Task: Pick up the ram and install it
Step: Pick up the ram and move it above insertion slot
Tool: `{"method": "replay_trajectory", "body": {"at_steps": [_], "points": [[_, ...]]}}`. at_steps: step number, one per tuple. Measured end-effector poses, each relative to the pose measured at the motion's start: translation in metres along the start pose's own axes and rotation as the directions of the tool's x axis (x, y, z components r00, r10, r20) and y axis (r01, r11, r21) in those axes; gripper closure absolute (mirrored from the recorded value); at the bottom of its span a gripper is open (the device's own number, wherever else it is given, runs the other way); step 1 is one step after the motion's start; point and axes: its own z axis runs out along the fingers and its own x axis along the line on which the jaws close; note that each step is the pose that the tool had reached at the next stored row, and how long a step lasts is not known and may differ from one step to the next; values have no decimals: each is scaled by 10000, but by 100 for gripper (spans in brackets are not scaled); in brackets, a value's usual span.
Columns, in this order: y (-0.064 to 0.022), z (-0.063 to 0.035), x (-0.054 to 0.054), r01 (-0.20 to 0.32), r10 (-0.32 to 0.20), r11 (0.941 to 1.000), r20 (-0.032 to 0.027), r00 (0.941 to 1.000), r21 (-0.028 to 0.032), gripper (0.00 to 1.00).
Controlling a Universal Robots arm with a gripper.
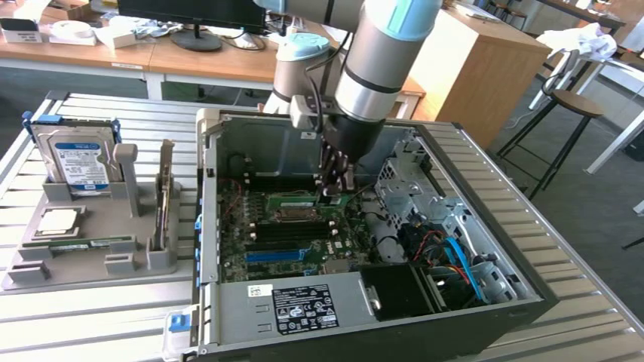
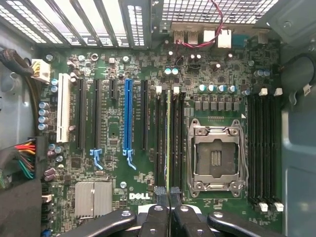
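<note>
Edgewise, thin green ram [image 2: 169,140], pinched in the gripper [image 2: 168,192], among black motherboard slots [image 2: 177,143].

The computer case [image 1: 473,330] has its side open, so the room straight over the processor socket [image 2: 216,158] is free, and the socket itself lies flat and empty. Just beside it the ram [image 2: 169,128] stands edge-on among the black memory slots [image 2: 159,143], pinched in the closed gripper [image 2: 169,191]; the arm [image 1: 378,68] takes up the space over that bank. On the socket's other side a second slot bank [image 2: 262,148] lies low. To the exterior view's right of the socket, a metal drive cage [image 1: 408,188] and blue and orange cables [image 1: 458,256] crowd the floor.
</note>
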Motion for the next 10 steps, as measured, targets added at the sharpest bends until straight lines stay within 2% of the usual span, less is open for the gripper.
{"method": "replay_trajectory", "body": {"at_steps": [10], "points": [[-3,75,3,0,0,10000,1,10000,0,89]]}}
